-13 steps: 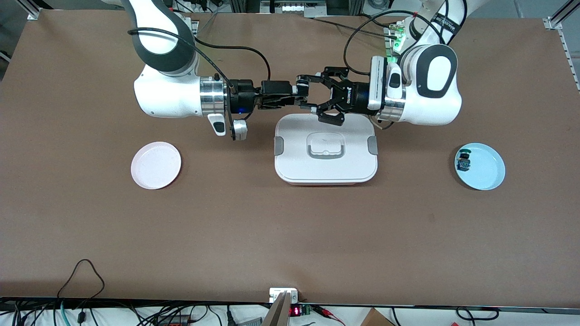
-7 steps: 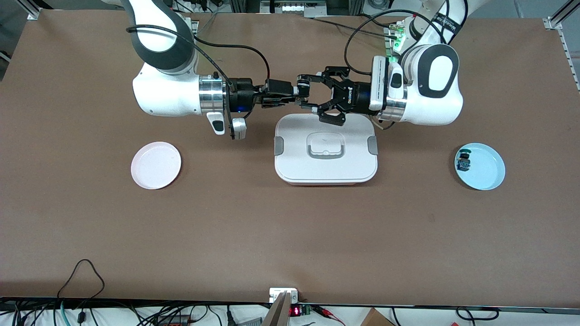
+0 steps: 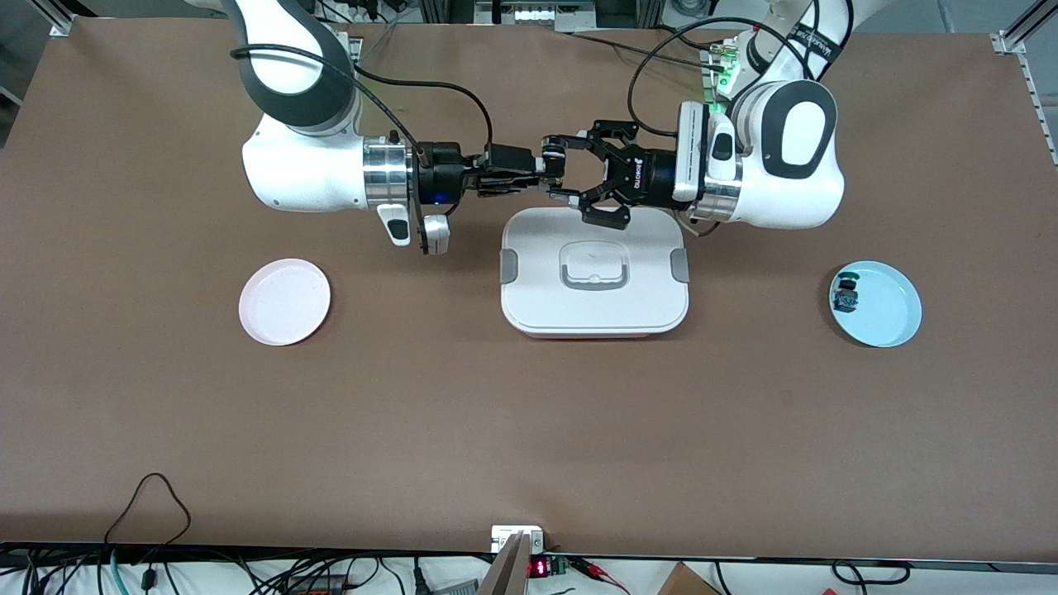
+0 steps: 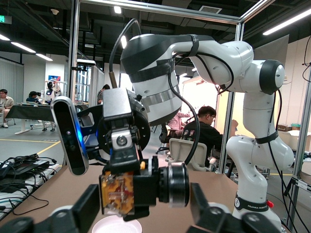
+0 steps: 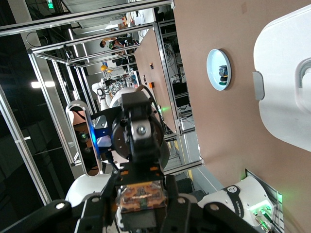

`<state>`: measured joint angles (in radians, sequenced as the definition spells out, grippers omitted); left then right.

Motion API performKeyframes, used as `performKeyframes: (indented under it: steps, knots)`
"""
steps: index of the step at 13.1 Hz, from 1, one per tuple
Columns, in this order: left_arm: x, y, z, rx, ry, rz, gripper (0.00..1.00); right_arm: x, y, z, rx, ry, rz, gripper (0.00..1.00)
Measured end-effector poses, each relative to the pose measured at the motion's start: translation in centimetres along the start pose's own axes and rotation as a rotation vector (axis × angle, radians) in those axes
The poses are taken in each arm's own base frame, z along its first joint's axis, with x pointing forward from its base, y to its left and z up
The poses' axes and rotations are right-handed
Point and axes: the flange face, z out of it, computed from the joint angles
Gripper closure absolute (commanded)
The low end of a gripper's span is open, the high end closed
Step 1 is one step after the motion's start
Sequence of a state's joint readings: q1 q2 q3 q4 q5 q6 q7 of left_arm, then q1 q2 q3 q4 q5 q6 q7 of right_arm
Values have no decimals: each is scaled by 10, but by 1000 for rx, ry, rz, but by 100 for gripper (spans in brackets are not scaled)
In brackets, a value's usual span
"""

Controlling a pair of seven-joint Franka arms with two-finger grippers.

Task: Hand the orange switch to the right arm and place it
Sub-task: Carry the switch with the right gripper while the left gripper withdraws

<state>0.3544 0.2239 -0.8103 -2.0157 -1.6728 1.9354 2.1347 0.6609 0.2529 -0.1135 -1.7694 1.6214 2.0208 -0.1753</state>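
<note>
The orange switch (image 3: 549,171) is held in the air over the edge of the white lidded box nearest the robots. My right gripper (image 3: 537,172) is shut on it; the right wrist view shows its orange-tan face (image 5: 142,196) clamped between my right gripper's (image 5: 141,203) fingers. My left gripper (image 3: 557,174) is open, with its fingers on either side of the switch. In the left wrist view the switch (image 4: 138,189) sits between the spread fingers of my left gripper (image 4: 146,209), with a gap on each side.
The white lidded box (image 3: 537,289) sits mid-table under the grippers. A pink plate (image 3: 284,301) lies toward the right arm's end. A blue plate (image 3: 888,314) toward the left arm's end holds a blue-green switch (image 3: 845,294).
Both grippers have stayed almost in place. The right gripper has closed on the switch and the left stays open around it.
</note>
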Motion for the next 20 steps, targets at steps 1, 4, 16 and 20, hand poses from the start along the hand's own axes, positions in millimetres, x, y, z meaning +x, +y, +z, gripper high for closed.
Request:
performKeyframes:
  steps: [1, 4, 16, 20]
  knots:
    - [-1, -3, -8, 5, 8, -4, 0, -1, -2, 0, 2, 0, -3, 94]
    - [-10, -14, -70, -64, 68, -16, 0, -2, -4, -1, 4, 0, -6, 97]
    - [-50, 36, -352, -350, -383, -340, 0, 22, 10, -83, 19, 95, -27, 100]
    - [9, 17, -402, -290, -740, -488, 0, 34, 24, -127, -79, 109, -56, 100]
